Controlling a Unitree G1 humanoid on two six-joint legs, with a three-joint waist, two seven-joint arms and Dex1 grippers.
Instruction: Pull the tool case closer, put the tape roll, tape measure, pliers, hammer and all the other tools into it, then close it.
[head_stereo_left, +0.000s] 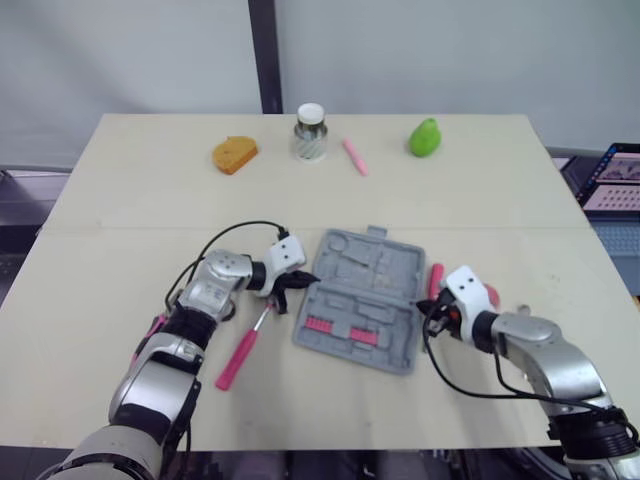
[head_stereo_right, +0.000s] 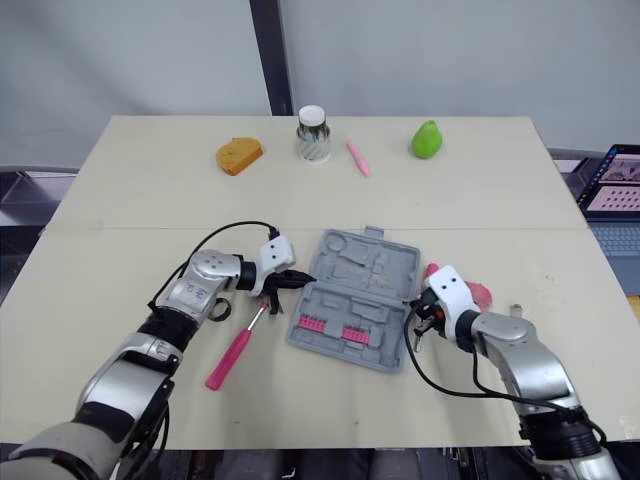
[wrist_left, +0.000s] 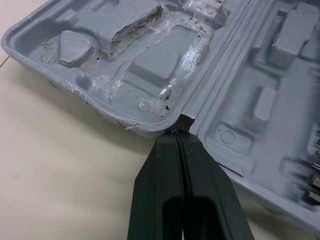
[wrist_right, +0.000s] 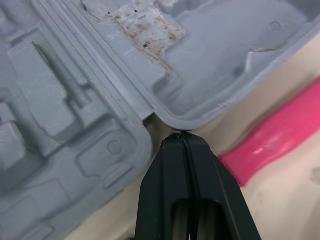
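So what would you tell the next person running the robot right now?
Left gripper: shut, tips at one hinge end of the case.
Right gripper: shut, tips at the opposite hinge end.
The case lies open mid-table, holding just pink bits.
A pink-handled tool lies on the table left of it, and another pink tool lies to its right.
Left to do: load the tools, close the case.

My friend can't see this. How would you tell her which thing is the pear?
Look along the table's far edge, where four small things sit in a row. The pear is at the robot's right end, beyond the pink stick. It is the only green one.
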